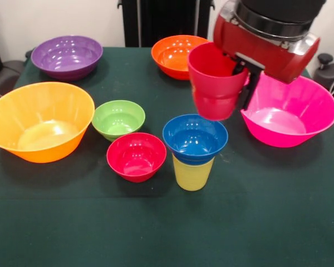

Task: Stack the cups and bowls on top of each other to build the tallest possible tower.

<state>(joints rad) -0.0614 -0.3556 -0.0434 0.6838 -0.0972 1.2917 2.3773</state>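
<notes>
My gripper (243, 78) is shut on the rim of the red cup (214, 83) and holds it upright in the air, slightly tilted. The cup hangs just above and a little right of the small blue bowl (195, 138). The blue bowl sits on the mouth of the yellow cup (192, 173), which stands upright on the table. The small red bowl (136, 157) stands to the left of the yellow cup. The small green bowl (118, 118) is behind the red bowl. A medium green bowl is out of view.
The large orange-yellow bowl (39, 122) stands at the left. The purple bowl (67, 55) is at the back left, the orange bowl (175, 55) at the back middle. The pink bowl (289, 111) is at the right, under the arm. The table is covered in green cloth (167, 233).
</notes>
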